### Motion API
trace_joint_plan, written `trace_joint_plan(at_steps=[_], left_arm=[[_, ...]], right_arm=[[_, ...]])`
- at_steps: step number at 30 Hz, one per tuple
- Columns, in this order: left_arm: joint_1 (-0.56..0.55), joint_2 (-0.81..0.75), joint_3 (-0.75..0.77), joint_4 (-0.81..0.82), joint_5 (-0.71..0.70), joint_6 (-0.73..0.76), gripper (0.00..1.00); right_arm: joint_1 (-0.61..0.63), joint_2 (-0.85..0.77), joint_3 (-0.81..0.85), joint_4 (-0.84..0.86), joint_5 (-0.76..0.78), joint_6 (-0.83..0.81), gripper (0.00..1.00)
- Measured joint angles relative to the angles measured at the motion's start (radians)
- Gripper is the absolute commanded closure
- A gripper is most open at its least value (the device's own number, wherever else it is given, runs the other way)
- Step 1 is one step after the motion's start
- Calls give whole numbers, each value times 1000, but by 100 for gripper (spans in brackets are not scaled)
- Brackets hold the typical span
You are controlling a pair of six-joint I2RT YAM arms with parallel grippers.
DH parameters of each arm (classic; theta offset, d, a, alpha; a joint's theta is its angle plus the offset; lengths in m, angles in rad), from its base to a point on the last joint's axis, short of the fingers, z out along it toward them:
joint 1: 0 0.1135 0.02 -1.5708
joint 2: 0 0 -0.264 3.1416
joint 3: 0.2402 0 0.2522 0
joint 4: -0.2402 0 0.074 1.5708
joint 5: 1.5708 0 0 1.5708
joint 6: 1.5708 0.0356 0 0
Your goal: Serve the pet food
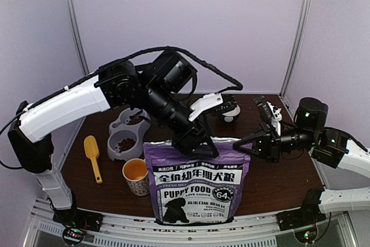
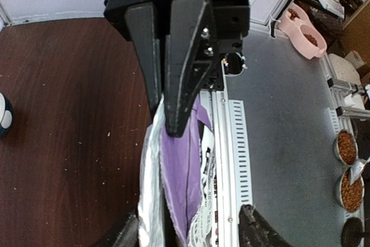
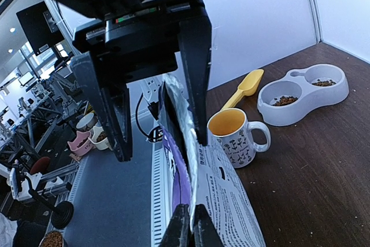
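Well, read the table from the left. Far out to the left of your left claw [image 1: 201,146] lies the yellow scoop [image 1: 91,150]. Next comes the grey double bowl [image 1: 113,150] with a little kibble [image 1: 126,142] in both wells, then the patterned mug [image 1: 137,177], low to the claw's left and just beside the bag. The rest of the pet food sits unseen inside the purple bag [image 1: 196,183], which stands upright directly under both claws.

Judge that bag as heavy low down and soft up top. It looks like thin, slick film with a foil lining, likely to fold and slide rather than hold its shape. The kibble will probably shift and pour fast once the bag tips. The top lip [image 3: 184,134] is the place to take it, one side for each claw, pinched well in from the edge so the film cannot slip out.

Your left claw hangs over the lip near its middle, jaws moderately apart, with the lip rising between the fingers [image 3: 196,96]. From the right wrist view neither finger clearly presses the film, so it holds nothing. To its right, your right claw [image 1: 243,144] is clamped tight on the lip's right corner, fingers pinched flat on the film.
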Motion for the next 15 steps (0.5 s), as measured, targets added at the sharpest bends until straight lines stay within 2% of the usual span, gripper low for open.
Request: trace_joint_plan(at_steps=[2,6,11,15], left_arm=[[0,14,25,-17,1,9,64],[-3,48,57,-42,0,18,71],[-10,75,63,-70,-3,23,100],[-11,75,69,-77,-14,29,100]], right_arm=[[0,0,6,-10,0,-5,100],[1,0,12,-21,0,-16,100],[1,0,13,-26,0,-22,100],[2,-2,13,-25,4,-26,100]])
